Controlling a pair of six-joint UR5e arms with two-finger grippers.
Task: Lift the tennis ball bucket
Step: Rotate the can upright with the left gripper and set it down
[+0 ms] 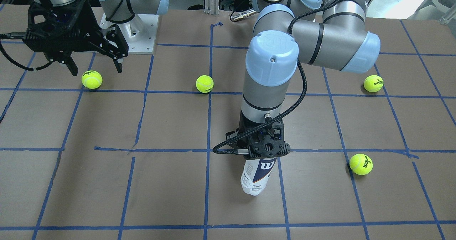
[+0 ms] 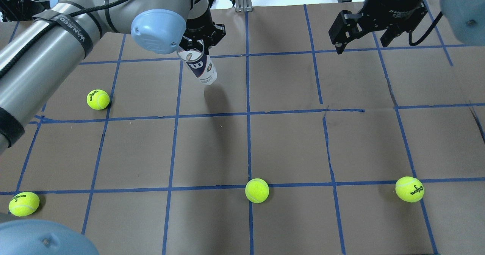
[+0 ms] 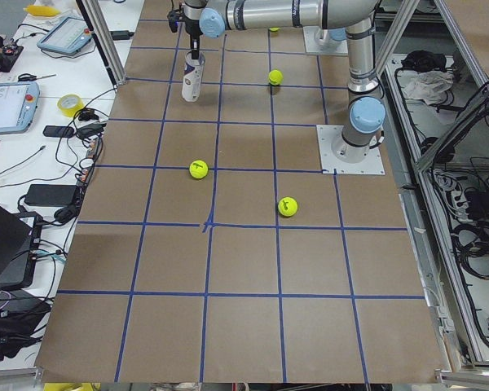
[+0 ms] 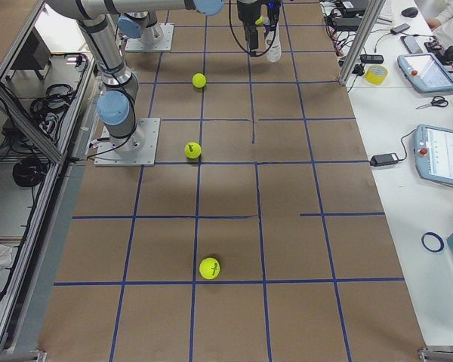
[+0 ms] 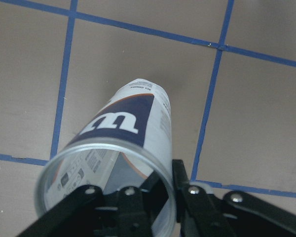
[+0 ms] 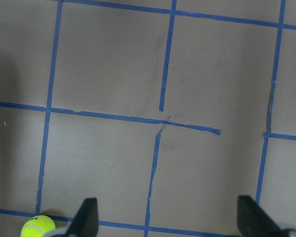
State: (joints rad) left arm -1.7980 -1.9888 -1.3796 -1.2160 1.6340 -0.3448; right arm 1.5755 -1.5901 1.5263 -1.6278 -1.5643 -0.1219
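Saw the can (image 1: 258,175) hanging from the left gripper (image 1: 263,157), up off the table (image 1: 71,183). Found that gripper shut tight on the rim of the can's open top end, with black fingers (image 5: 187,202) pressed on the clear wall. Hung a bit tilted, closed end lowest, with the big W on the blue and white label easy to see. In the overhead view, cast a dark shadow on the brown top, apart from the can's low end. Hung nearer the far edge than the robot's edge, a little left of the middle.

Found the right gripper (image 1: 96,69) spread wide and holding nothing. Hung above the table about midway between the robot's edge and the far edge, on the right side.

Counted four yellow balls on the table, all well apart from the can. Saw one ball (image 1: 92,79) near the right gripper's tips, lower down on the table. Saw a second (image 1: 205,83) close to the robot's edge near the middle, and a third (image 1: 373,83) along that edge on the left side. Saw the last (image 1: 361,164) farther out on the left side. Saw blue tape lines (image 1: 142,150) crossing the whole top in squares.
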